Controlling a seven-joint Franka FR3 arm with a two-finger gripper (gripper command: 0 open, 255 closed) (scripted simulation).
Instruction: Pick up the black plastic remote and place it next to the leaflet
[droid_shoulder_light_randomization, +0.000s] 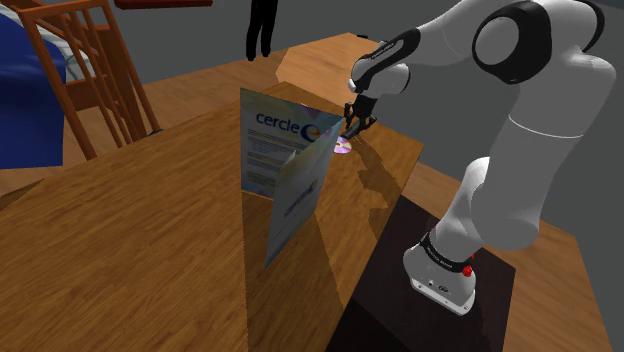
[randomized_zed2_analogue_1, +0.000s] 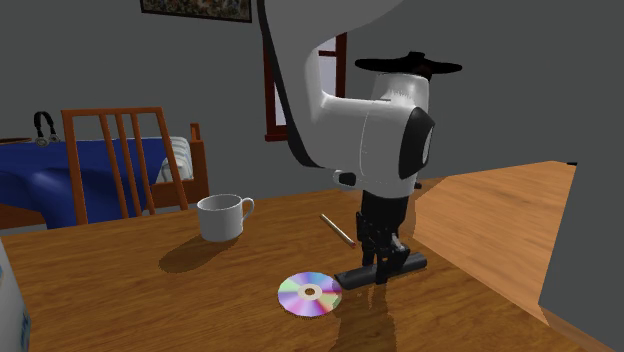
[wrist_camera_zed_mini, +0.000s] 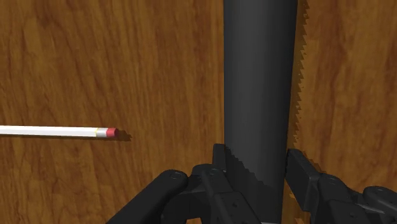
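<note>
well, your gripper has its two black fingers drawn in narrow around the black remote, one on each long side and hard against it. the remote is a long, smooth, matte bar with straight edges. in the second exterior view it sits low at the wood-grain table, and you can't tell whether it's lifted off the surface. a shiny rainbow-sheened disc lies flat just beside it. a thin white pencil with a red eraser tip lies nearby, apart from the remote. a plain white mug stands further along the table. the leaflet, a glossy folded sheet printed "cercle", stands upright, apart from the gripper.
</note>
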